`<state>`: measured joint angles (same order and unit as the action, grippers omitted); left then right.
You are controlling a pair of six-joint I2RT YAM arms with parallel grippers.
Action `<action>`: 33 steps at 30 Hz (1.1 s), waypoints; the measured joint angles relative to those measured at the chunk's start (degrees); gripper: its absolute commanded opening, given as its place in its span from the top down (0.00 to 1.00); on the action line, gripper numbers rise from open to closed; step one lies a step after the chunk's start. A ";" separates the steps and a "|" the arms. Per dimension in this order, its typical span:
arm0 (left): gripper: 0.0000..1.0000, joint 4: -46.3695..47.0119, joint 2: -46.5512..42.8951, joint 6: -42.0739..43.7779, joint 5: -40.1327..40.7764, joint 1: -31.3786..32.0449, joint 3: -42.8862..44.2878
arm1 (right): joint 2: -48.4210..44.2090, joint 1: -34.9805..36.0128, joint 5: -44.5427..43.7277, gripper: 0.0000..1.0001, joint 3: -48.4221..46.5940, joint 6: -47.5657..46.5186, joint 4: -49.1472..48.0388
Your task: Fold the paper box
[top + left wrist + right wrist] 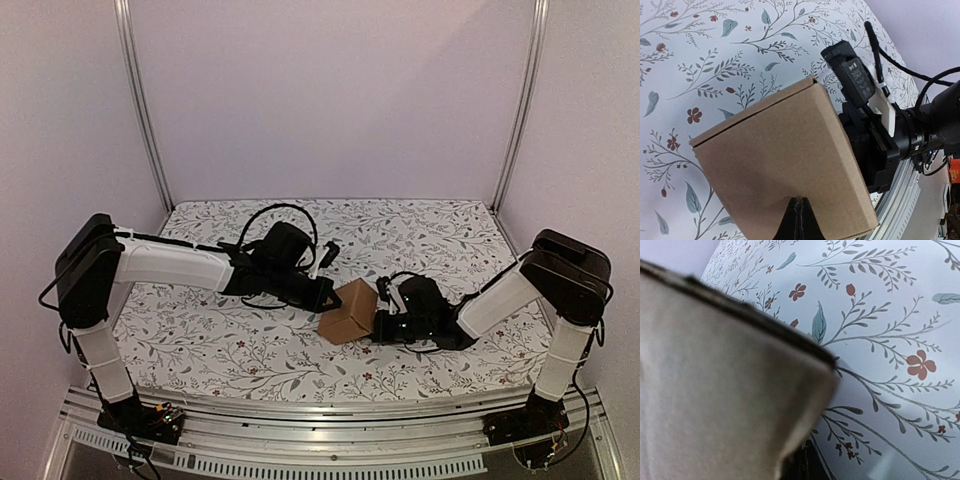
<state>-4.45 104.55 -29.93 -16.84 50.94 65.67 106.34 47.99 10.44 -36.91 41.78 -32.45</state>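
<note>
The paper box (348, 312) stands on the flowered cloth between my two arms, a brown cardboard cube with its flaps folded in. In the left wrist view the paper box (785, 165) fills the middle, and my left gripper (801, 204) is shut with its joined tips against the near face, holding nothing. From above, the left gripper (331, 296) meets the box's upper left side. My right gripper (379, 322) lies at the box's right side. In the right wrist view the blurred paper box (725, 390) covers the left half, and the right gripper (806, 462) shows shut just beside its lower edge.
The flowered cloth (240, 350) covers the table, with white walls and metal posts (145, 110) round it. The right arm's black wrist and camera (860, 85) sit close behind the box in the left wrist view. A metal rail (330, 405) runs along the near edge.
</note>
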 measured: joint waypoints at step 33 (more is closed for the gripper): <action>0.00 -14.38 -10.08 7.65 16.00 -1.90 4.79 | -33.31 -0.79 -25.00 0.01 -0.02 -13.44 36.79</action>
<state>-18.83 94.48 -22.28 -0.84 49.04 70.46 73.03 47.20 -14.57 -36.93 28.34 4.34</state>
